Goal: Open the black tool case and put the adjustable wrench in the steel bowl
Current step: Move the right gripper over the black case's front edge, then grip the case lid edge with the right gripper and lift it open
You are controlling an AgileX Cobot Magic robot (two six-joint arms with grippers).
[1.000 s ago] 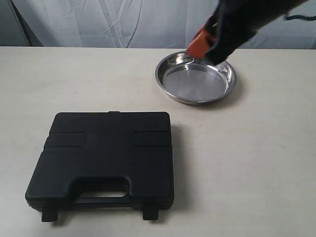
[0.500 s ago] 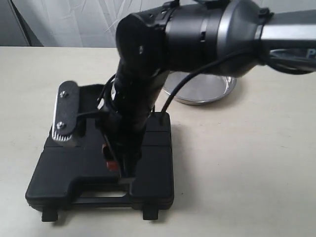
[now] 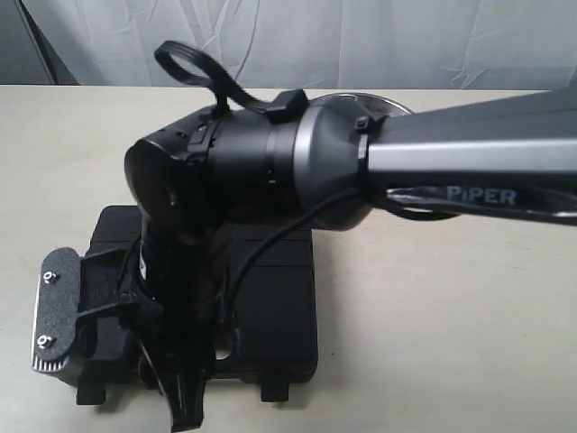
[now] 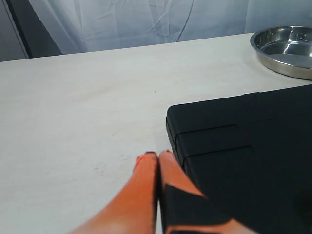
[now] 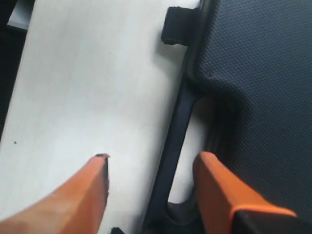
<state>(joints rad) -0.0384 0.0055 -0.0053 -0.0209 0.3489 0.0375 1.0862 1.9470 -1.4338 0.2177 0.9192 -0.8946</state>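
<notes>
Right wrist view: the right gripper (image 5: 155, 157) gapes astride the handle (image 5: 176, 131) of the closed, flat matte black plastic tool case (image 5: 253, 73) on the table (image 5: 73, 73); the left gripper (image 4: 158, 157), pinched empty, sits beside it. Opening looks to be the step in hand, and its latches (image 5: 178, 24) likely need springing next.

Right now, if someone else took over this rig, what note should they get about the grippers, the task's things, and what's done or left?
Left gripper: fingers shut, empty, low over the table beside a corner of the black tool case.
Right gripper: fingers open, straddling the case's handle bar, gripping nothing.
Case: closed, flat on the table; one latch shows near the handle.
Steel bowl: beyond the case; the part in view is empty.
Adjustable wrench: not visible in any view.
Done: nothing. Left: open the case, find the wrench, put it in the bowl.
</notes>
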